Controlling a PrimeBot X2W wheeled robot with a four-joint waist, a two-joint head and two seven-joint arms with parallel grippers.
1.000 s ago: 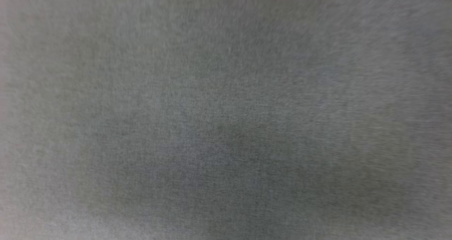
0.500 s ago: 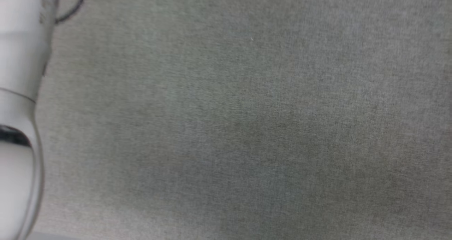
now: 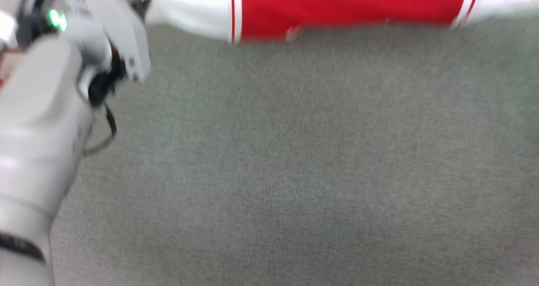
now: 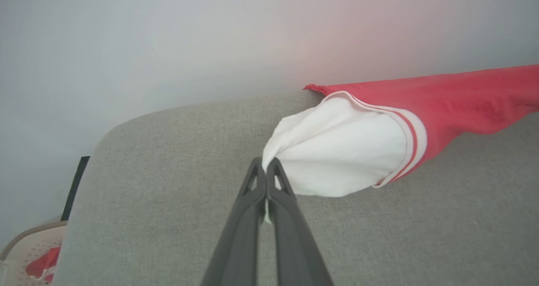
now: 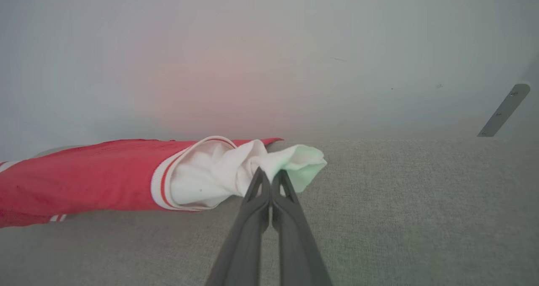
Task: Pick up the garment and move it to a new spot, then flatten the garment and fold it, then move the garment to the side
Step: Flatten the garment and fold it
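Garment (image 3: 345, 4) lies stretched along the far edge of the grey cushion (image 3: 294, 151) in the head view, long axis left to right; the wrist views add the grips: left gripper (image 4: 266, 168) pinches one white end, right gripper (image 5: 269, 178) the other

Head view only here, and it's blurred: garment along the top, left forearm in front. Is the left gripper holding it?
Observer: Yes; the left wrist view shows the left gripper shut on a white end of the garment.
Operator: And the right?
Observer: The right gripper is shut on the opposite white end, bunched at its tips.
Operator: Anything off the left corner?
Observer: A pale basket with red fabric inside, past the rounded corner of the grey surface.
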